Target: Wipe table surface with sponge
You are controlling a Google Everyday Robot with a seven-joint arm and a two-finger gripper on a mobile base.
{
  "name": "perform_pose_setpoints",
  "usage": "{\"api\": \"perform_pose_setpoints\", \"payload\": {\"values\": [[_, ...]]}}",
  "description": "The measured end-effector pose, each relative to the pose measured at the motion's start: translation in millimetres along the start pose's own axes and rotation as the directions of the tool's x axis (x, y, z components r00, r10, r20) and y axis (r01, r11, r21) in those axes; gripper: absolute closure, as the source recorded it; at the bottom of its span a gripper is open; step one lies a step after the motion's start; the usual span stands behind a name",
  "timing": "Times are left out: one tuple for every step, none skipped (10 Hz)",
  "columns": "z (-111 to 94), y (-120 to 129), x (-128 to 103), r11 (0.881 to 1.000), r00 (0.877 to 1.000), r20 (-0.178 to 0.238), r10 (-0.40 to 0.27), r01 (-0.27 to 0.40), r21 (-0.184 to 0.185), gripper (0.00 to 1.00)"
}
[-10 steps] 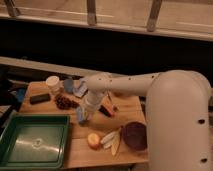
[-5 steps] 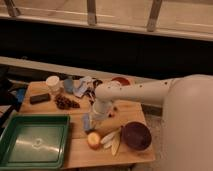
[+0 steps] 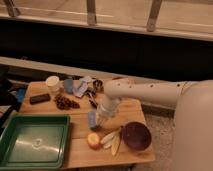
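Now | jaws (image 3: pixel 100 124) low over table surface (image 3: pixel 80 150) | sponge (image 3: pixel 92 119) beside them, touching | grip: cannot tell

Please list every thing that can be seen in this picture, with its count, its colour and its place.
table surface: one, light-brown wood, centre
green tray: one, front left of the table
sponge: one, blue, mid-table, at the gripper
dark bowl: one, maroon, front right
orange round fruit: one, front, left of the bowl
pale slices: a few, yellowish, between fruit and bowl
black bar: one, rear left
brown cluster: one, right of the bar
pale cup: one, rear left
grey-blue flat pieces: several, rear centre
arm: one, white, from the right
gripper: one, low over mid-table
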Motion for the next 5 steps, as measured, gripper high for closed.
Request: {"api": "perform_pose_setpoints", "payload": {"values": [[1.2,10.3,-6.7,1.000,1.000,0.000,-0.027,0.027,-0.008,1.00],[5.4,31.4,-17.9,0.997,0.997,-0.001,-0.071,0.071,-0.023,1.00],[10.5,49.0,-24.9,0.994,0.995,-0.005,-0.100,0.100,-0.033,1.00],[14.9,60.9,-28.8,0.992,0.993,-0.009,-0.117,0.117,-0.043,1.00],[18.0,67.1,-29.9,0.991,0.992,-0.015,-0.123,0.122,-0.048,1.00]]}}
